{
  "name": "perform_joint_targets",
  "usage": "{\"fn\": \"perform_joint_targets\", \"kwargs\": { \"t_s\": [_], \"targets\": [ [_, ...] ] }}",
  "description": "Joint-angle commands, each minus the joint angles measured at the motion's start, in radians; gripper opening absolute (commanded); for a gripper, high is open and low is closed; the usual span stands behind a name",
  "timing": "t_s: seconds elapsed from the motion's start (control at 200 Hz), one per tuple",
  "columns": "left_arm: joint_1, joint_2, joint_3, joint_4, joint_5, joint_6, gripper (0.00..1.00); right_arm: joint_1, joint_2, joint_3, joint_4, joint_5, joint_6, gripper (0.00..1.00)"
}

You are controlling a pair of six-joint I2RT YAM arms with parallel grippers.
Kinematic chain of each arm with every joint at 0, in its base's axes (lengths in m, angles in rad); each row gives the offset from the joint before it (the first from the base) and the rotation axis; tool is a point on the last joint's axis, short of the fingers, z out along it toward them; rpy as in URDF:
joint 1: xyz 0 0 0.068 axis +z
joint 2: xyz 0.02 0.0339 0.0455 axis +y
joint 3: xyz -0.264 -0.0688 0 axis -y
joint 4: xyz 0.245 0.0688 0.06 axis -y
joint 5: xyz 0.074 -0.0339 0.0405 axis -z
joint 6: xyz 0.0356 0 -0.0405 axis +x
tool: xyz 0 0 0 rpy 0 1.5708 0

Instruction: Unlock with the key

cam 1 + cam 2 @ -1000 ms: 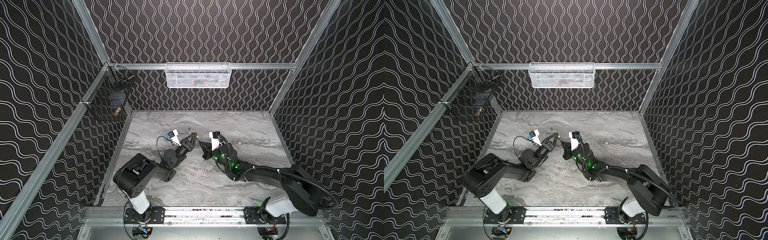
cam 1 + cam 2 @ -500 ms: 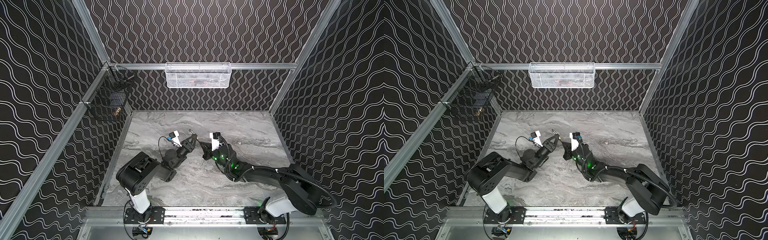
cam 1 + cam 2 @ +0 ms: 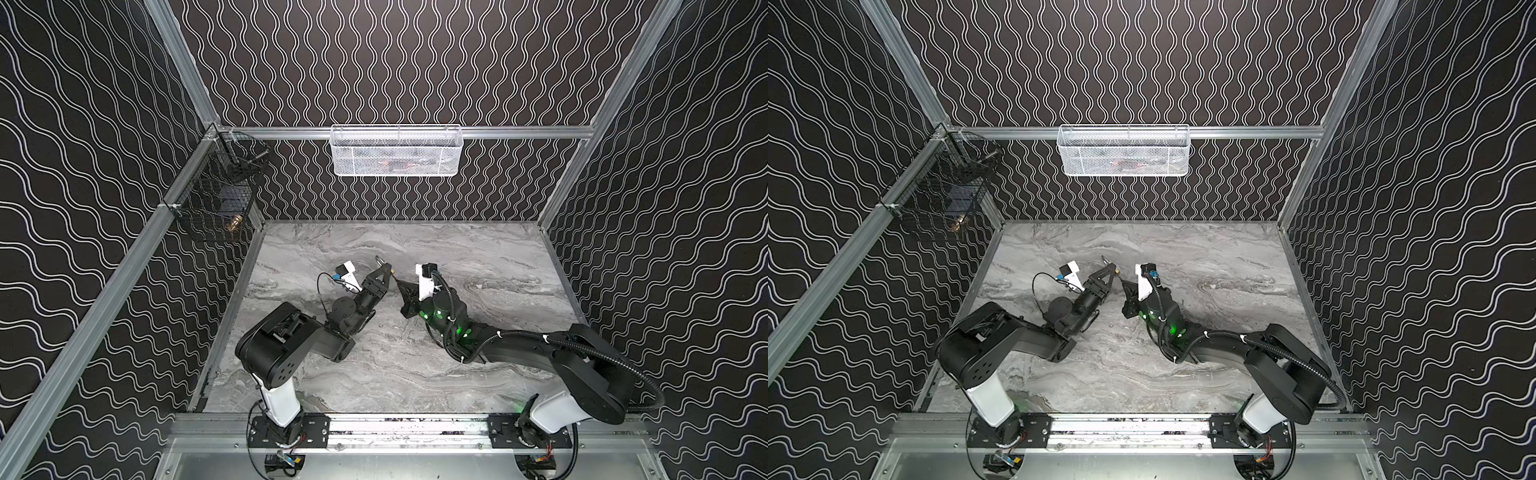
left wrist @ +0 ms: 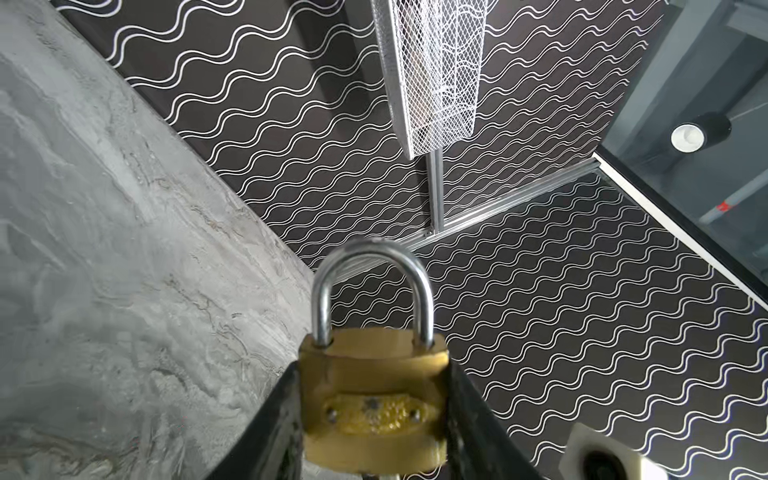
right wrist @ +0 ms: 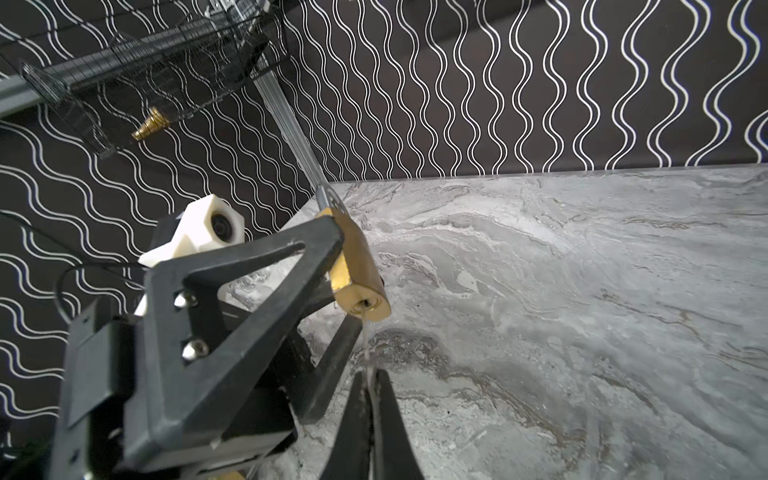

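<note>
A brass padlock (image 4: 374, 399) with a steel shackle (image 4: 370, 257) sits clamped between the two fingers of my left gripper (image 4: 372, 374), held above the marble tabletop (image 3: 478, 257). In the right wrist view the padlock (image 5: 357, 266) shows its keyhole end. A thin silver key (image 5: 365, 345) runs from that keyhole into my right gripper (image 5: 369, 376), which is shut on the key. In both top views the left gripper (image 3: 385, 270) (image 3: 1109, 270) and right gripper (image 3: 401, 284) (image 3: 1124, 283) meet tip to tip near the table's middle. The shackle looks seated in the body.
A white mesh basket (image 3: 397, 151) hangs on the back wall rail. A black wire basket (image 3: 220, 195) holding a brass object (image 3: 235, 224) hangs in the back left corner. Patterned walls close in three sides of the table.
The left arm's elbow has shifted slightly to the right. Both grippers, the padlock and the key stay joined in nearly the same spot.
</note>
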Motion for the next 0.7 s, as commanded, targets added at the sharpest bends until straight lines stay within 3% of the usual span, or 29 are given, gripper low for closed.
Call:
{"fn": "perform_joint_targets", "kwargs": {
  "t_s": [0.0,0.37,0.696],
  "targets": [
    [-0.013,-0.001,-0.002,0.009,0.134,0.052,0.00,0.006,-0.011,0.041,0.095,-0.059,-0.026,0.00],
    [-0.033,-0.014,0.026,0.009,0.127,0.066,0.00,0.036,0.037,0.058,0.153,-0.029,0.005,0.00],
    [-0.018,-0.010,-0.010,0.009,0.253,-0.014,0.00,0.035,0.013,-0.014,0.256,-0.110,-0.084,0.00]
  ]
}}
